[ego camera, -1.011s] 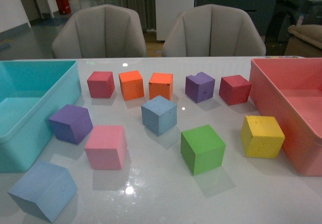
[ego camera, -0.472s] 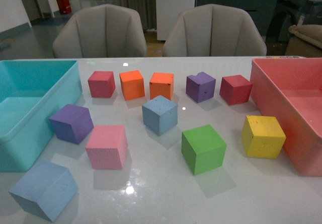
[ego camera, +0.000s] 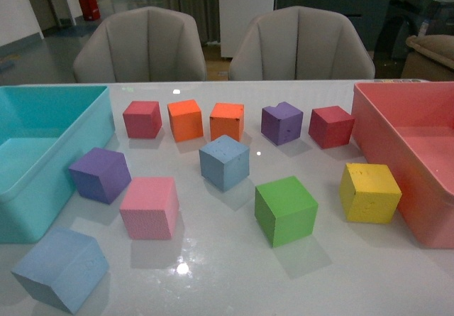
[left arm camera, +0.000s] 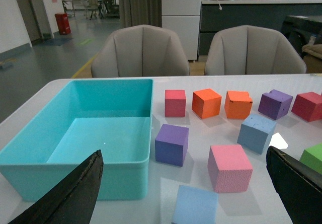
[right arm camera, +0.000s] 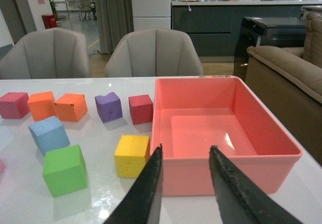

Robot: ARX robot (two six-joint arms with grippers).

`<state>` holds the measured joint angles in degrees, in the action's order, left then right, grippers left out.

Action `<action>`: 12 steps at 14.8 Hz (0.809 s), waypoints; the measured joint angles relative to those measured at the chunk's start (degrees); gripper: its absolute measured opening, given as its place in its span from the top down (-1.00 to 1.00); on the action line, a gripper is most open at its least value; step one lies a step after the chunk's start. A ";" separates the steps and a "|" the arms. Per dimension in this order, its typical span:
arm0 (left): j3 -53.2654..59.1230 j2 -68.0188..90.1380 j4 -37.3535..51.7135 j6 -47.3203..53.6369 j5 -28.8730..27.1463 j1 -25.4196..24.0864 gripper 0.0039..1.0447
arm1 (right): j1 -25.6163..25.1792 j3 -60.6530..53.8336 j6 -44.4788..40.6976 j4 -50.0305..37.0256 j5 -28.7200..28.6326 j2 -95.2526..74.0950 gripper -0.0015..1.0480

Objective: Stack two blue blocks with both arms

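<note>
One blue block (ego camera: 224,161) stands near the middle of the table; it shows too in the left wrist view (left arm camera: 256,132) and the right wrist view (right arm camera: 49,134). The other blue block (ego camera: 61,269) lies at the near left corner, below the teal bin, and shows at the lower edge of the left wrist view (left arm camera: 195,205). No arm appears in the front view. My left gripper (left arm camera: 183,183) is open wide, above and short of that near block. My right gripper (right arm camera: 185,156) is open in front of the pink bin's near wall, holding nothing.
A teal bin (ego camera: 28,188) stands at the left and a pink bin (ego camera: 397,145) at the right. Red, orange, purple, pink (ego camera: 149,207), green (ego camera: 285,209) and yellow (ego camera: 369,192) cubes lie scattered between them. Two chairs stand behind the table.
</note>
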<state>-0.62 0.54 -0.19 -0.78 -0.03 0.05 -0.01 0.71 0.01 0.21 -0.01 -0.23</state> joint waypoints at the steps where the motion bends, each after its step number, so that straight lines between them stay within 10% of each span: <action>1: 0.00 0.00 0.00 0.00 0.00 0.00 -0.88 | 0.00 0.00 0.02 -0.02 0.00 0.00 0.21; 6: -0.85 0.85 -3.23 0.33 2.10 -0.83 -0.88 | 0.00 0.00 0.02 0.00 0.02 0.00 -0.90; 12: -9.73 47.91 21.57 2.34 9.20 7.04 -0.88 | 0.00 0.00 0.00 0.00 0.00 0.00 -0.88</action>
<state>-10.35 48.45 21.39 1.56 9.17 7.09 -0.01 0.71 0.01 0.21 -0.01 -0.23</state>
